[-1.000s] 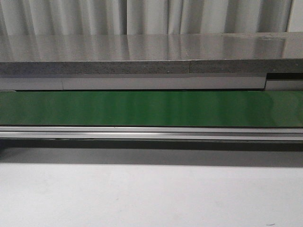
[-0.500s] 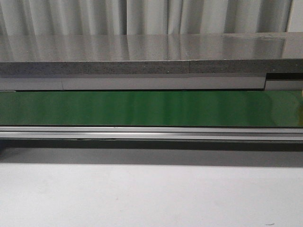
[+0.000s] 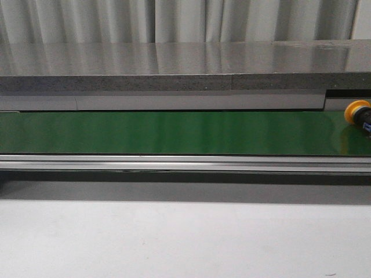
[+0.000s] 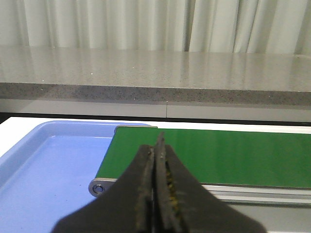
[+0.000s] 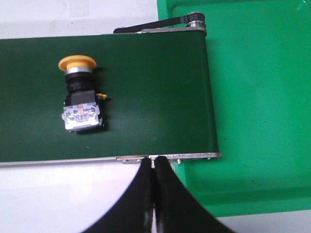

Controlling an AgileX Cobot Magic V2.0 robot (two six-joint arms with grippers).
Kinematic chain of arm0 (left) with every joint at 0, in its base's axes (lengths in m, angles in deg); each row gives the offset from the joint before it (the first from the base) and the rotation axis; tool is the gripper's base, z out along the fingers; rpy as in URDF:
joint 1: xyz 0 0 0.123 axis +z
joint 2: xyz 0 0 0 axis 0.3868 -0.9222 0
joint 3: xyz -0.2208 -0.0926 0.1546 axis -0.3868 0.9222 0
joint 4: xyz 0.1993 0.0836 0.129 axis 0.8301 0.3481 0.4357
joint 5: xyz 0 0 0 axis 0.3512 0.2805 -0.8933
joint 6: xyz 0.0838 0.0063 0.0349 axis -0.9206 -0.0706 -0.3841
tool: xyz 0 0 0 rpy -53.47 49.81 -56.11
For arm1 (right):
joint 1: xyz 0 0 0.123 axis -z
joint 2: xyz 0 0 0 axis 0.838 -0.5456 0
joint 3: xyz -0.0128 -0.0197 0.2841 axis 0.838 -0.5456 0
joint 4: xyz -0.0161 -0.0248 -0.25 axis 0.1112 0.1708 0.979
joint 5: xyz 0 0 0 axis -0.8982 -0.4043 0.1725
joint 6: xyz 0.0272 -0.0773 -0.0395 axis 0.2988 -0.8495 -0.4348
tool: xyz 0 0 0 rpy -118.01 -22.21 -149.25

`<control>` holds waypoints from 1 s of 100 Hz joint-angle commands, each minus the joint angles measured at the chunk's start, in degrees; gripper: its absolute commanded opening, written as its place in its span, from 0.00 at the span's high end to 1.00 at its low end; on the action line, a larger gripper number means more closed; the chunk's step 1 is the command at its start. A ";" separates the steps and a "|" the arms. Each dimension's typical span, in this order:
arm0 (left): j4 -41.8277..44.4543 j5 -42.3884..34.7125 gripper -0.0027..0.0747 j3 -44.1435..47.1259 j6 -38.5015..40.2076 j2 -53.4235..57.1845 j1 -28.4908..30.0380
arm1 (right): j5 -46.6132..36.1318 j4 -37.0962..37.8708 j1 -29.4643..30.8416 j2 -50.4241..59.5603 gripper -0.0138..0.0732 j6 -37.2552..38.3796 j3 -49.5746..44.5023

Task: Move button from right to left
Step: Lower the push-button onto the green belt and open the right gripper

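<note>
Button (image 5: 80,94) lies on its side on the green belt (image 5: 146,97), near the belt's right end, yellow cap toward the far edge and clear-faced black body toward the near edge. I see nothing else on the belt around it. In the front view the button (image 3: 359,114) is cut off by the frame edge, so I only get the cap and a sliver of the body.

Past that end of the belt sits a green tray (image 5: 262,97), reaching under the roller; the part I can see holds nothing. At the belt's other end a blue tray (image 4: 48,165) lies partly beneath the roller, with nothing showing in it either, though its near side is hidden behind the left gripper (image 4: 156,145).

Both grippers have their fingers pressed together with nothing between them. The right gripper (image 5: 155,165) hangs over the belt's near rail, apart from the button. A grey stone-topped counter (image 3: 174,63) runs behind the belt, with pale curtains (image 3: 174,20) beyond it.
</note>
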 commanded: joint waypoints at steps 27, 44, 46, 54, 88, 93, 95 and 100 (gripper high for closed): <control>0.02 -5.03 0.99 2.56 0.81 1.65 -0.42 | -11.85 -3.51 -7.94 13.02 0.92 -2.13 -11.33; 0.02 -5.03 0.99 2.56 0.81 1.65 -0.42 | -17.87 -3.90 -10.09 16.77 0.92 -2.13 -16.38; 0.02 -5.03 0.99 2.56 0.81 1.65 -0.42 | -18.87 -3.97 -10.23 17.39 0.92 -2.13 -17.12; 0.02 -5.03 0.99 2.56 0.81 1.65 -0.42 | -22.34 -3.97 -10.54 20.12 0.92 -2.13 -19.95; 0.02 -5.03 0.99 2.56 0.81 1.65 -0.42 | -28.00 -3.97 -10.54 36.76 0.92 -2.13 -31.56; 0.02 -5.03 0.99 2.56 0.81 1.65 -0.42 | -28.06 -3.97 -10.54 39.17 0.92 -2.13 -32.56; 0.02 -5.03 0.99 2.56 0.81 1.65 -0.42 | -28.06 -3.97 -10.54 40.13 0.92 -2.13 -32.93; 0.02 -5.03 0.99 2.56 0.81 1.65 -0.42 | -28.30 -3.97 -10.54 42.03 0.92 -2.13 -33.72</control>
